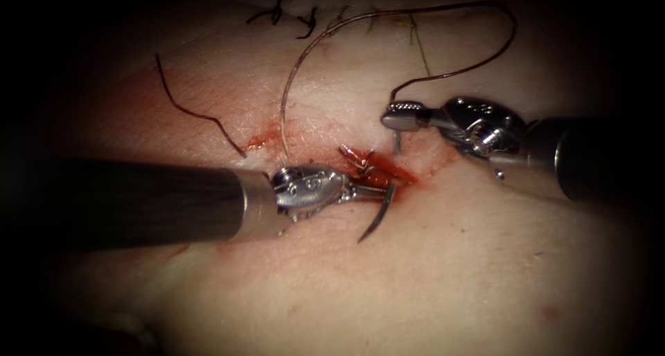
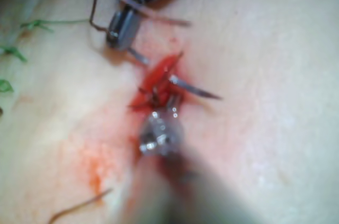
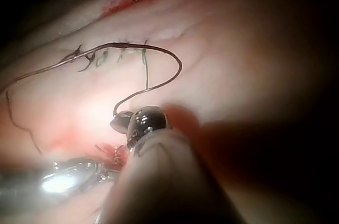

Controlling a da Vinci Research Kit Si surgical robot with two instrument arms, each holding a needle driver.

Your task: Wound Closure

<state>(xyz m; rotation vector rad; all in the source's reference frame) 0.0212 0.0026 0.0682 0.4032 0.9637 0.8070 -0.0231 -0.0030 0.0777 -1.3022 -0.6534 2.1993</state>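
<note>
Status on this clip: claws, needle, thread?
Left claw on tissue by the cut, needle tip free. Right claw shut on needle near the thread end.

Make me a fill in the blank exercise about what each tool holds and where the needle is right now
1. The left tool grips the ____ beside the cut.
2. The right tool has its jaws shut on the ____.
3. The needle's pointed end is ____ of the tissue.
4. The thread loops over the tissue on the far side of the cut and ends at the ____ tool.

Missing words: tissue; needle; out; right
</note>
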